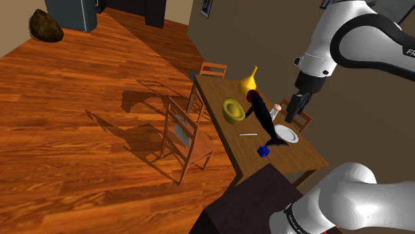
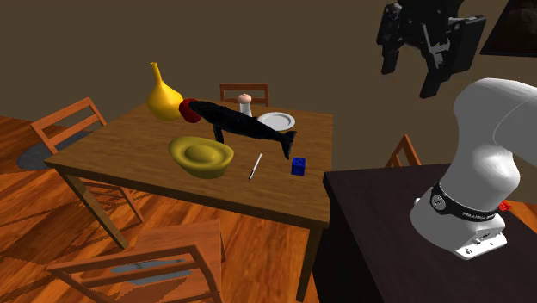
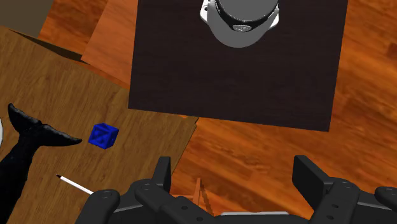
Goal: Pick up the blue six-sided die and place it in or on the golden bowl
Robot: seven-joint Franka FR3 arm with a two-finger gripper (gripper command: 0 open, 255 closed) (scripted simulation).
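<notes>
Currently your wooden table stands just beside the stand, which puts its near corner in easy reach. The white pen lies between the golden bowl and the die, so you will likely need to carry over it. Gripper: high above the table's edge, fingers spread, nothing between them; grasp not begun. Blue die: on the table near that corner, just beside the whale's tail.

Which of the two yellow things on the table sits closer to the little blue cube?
The low golden bowl; the long-necked yellow vase stands farther away.
</notes>
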